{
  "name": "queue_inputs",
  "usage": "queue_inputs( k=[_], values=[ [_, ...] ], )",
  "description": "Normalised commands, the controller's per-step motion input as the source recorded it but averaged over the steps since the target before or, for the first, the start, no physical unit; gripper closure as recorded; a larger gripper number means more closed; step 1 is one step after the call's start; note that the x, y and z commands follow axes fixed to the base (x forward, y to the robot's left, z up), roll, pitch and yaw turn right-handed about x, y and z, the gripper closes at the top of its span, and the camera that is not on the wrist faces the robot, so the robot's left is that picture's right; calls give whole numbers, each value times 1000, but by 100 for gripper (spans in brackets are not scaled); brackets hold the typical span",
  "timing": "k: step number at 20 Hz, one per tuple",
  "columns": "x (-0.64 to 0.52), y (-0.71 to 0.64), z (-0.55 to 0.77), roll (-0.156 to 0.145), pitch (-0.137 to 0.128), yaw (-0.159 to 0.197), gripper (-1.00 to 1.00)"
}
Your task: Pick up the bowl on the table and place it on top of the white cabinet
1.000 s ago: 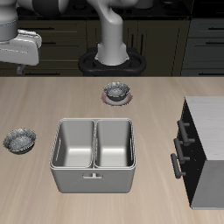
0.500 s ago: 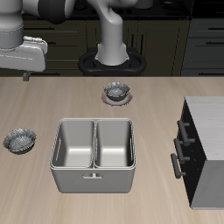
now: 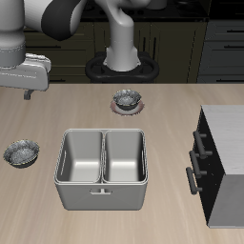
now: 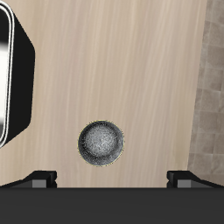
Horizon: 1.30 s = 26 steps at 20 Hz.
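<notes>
dark cabinets [image 3: 57, 43] with thin dark handles line the back wall.

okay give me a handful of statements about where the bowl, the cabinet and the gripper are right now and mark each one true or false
1. The bowl sits on the table, apart from the basin. True.
2. The gripper is shut on the bowl. False: its fingers stand wide apart and the bowl lies on the table beneath them.
3. The cabinet has nothing on its top. True.
4. A twin bowl lies inside the basin. False: it sits on a pinkish disc farther back, and both basin compartments are empty.
5. The bowl is tipped on its side. False: it stands upright, its speckled inside facing up.
</notes>
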Motion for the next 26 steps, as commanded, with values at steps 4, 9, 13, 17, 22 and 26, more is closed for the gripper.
queue_inputs(
  k=[4,9,13,17,22,26],
  values=[
    [56,-87,-212,-20,20,-10,-100],
    [33,-171,-243,-27,18,-10,-100],
    [11,-224,-267,-32,23,-18,-100],
    [-3,-112,-216,-24,14,13,-100],
    [-46,-91,-172,-8,18,-21,-100],
    [-78,-129,-207,-19,21,-12,-100]
  ],
)
